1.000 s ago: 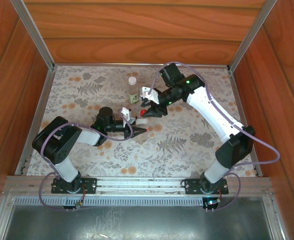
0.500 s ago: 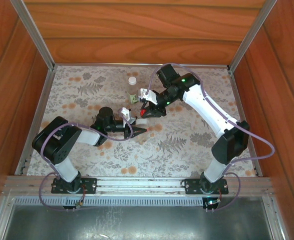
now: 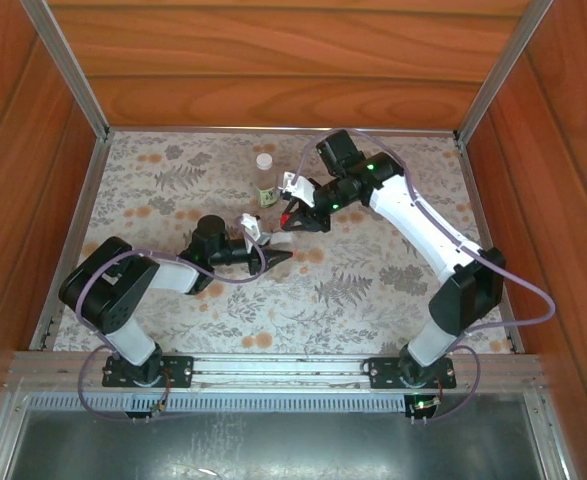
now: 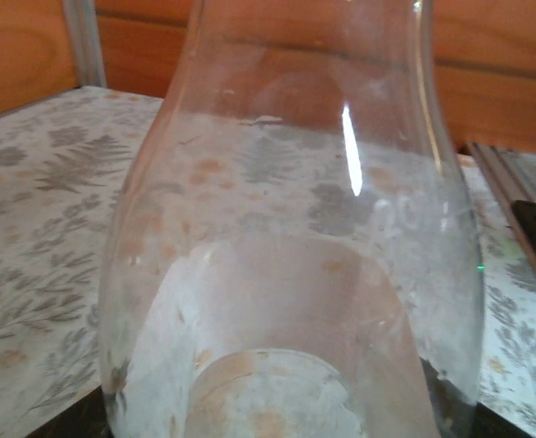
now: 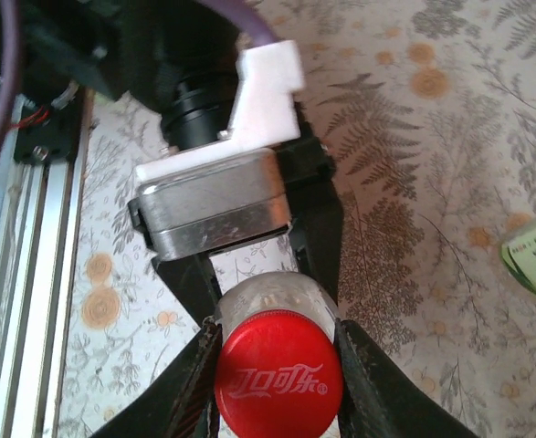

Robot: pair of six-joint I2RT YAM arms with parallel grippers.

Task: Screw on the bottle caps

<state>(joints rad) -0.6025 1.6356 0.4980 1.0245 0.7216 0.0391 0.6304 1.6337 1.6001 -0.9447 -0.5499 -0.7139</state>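
Pinching red cap (image 5: 277,379) between fingers, right gripper (image 5: 278,365) holds it atop mouth of clear bottle (image 4: 295,255); left gripper (image 3: 276,256), directly beneath, clamped on bottle body; green-labelled bottle (image 3: 264,182) stands apart, beside right gripper.

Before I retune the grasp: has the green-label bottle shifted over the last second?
No. The green-label bottle stands upright at the same spot on the patterned mat, just as far from the table's rear edge as before.

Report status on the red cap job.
Left pincer shut on clear bottle. Right pincer shut on red cap, cap at that bottle's mouth. Labelled bottle stands capped, apart. Nothing blocking.
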